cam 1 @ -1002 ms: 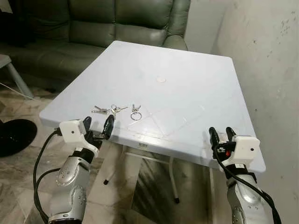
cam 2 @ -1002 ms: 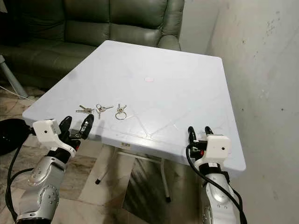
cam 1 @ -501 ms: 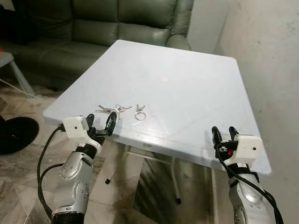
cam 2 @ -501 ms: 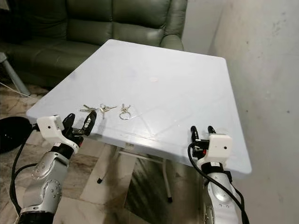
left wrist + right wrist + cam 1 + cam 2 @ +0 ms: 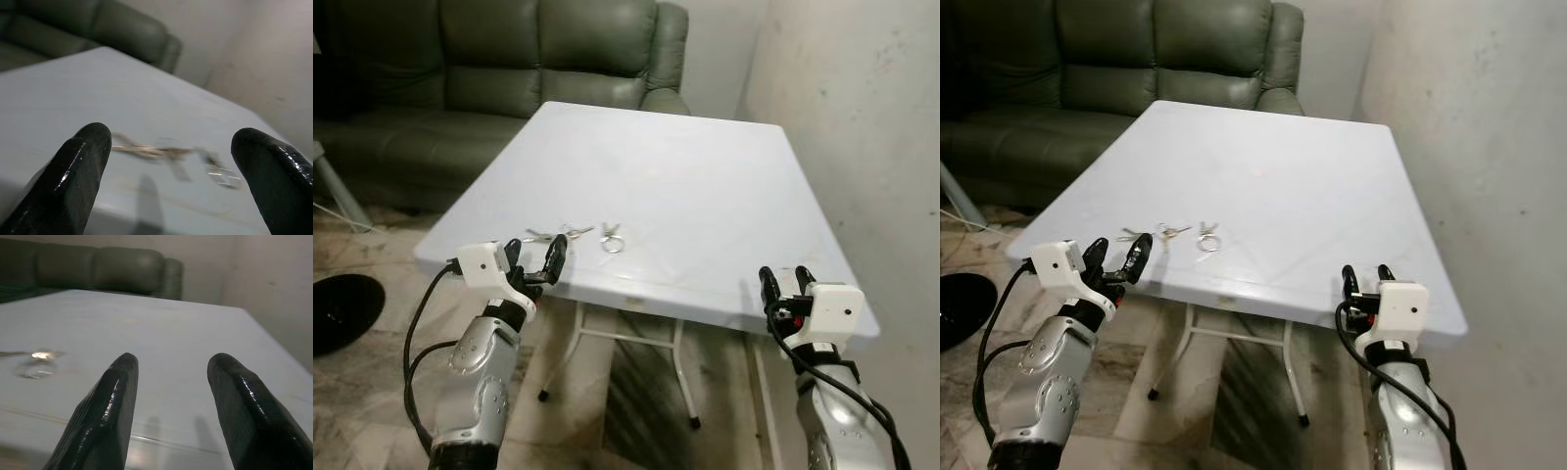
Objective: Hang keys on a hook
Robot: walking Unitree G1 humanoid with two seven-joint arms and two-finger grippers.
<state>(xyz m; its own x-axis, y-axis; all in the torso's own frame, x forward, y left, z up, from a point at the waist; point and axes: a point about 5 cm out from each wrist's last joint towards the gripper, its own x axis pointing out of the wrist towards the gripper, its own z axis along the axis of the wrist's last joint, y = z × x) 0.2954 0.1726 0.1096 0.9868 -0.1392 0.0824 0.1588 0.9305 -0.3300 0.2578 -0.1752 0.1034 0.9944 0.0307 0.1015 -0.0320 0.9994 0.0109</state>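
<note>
Step in hand, by the look of it: reaching for the keys [image 5: 570, 233], nothing lifted yet. Keys lying flat on the white tabletop [image 5: 705, 186] near its front left edge, spread in a short row: 1 bunch at the left, a second beside it, and a ring [image 5: 611, 244] with a key or 2 at the right end, a little apart from the rest.

Left gripper [image 5: 534, 266] hovering at the table's edge just short of the keys, jaws apart, nothing between them. From the left wrist view, keys [image 5: 161, 152] sitting ahead, between the 2 fingers [image 5: 73, 171], blurred but roughly centred. Right gripper [image 5: 783, 284] held at the front right edge of the tabletop, well apart from the keys, jaws apart and empty too; ring visible off to one side in its wrist view [image 5: 34, 367].

To do this well: bring the left gripper forward and down, keeping the bunch centred. Flat metal on a smooth, hard top likely to skid, so better to close on the thickest part, where ring and key heads overlap, than on a single blade. Fingertips low, nearly touching the tabletop, before closing. Close slowly; a quick pinch may flick the keys toward the edge and onto the floor. Best to leave the ring loop free of the fingers, since that part must go over a hook. No hook to be made out here, so finding it comes after the pickup. Sofa [image 5: 460, 69] behind the table, wall [image 5: 862, 117] on the right.
</note>
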